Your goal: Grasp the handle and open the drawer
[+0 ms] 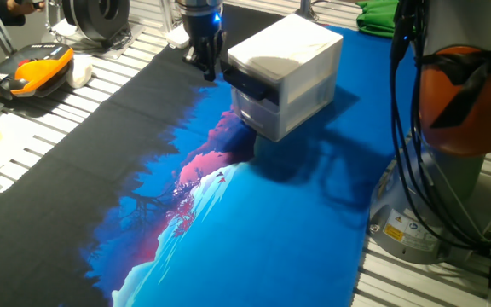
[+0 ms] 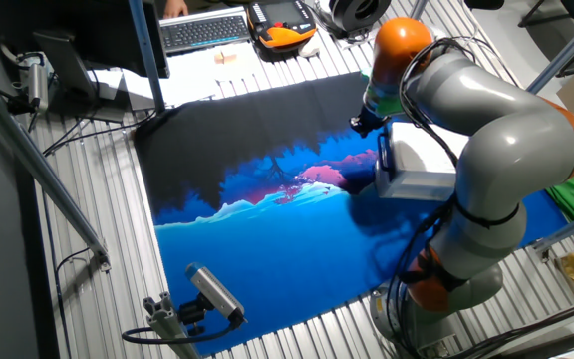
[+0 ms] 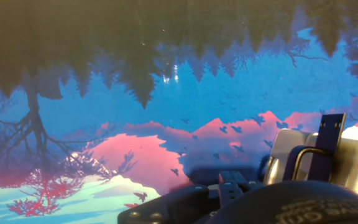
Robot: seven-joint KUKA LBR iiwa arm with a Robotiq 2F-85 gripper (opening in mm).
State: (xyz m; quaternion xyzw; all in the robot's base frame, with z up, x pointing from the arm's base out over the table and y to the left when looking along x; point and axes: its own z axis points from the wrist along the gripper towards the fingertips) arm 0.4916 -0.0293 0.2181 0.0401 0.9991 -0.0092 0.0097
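Smooth white plastic on the cabinet [image 1: 292, 72] right beside the gripper [image 1: 209, 66]. Matt black handle [image 1: 247, 83]. Below, printed cloth mat [image 1: 254, 230], faintly sheened.

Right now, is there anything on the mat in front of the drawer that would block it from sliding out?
Nothing visible does. The mat in front of the drawer lies bare in both fixed views. The gripper is already at the handle, at its end.

My arm [image 2: 486, 150] hides most of the cabinet [image 2: 417, 165]; my fingers [image 1: 205, 60] are shut.
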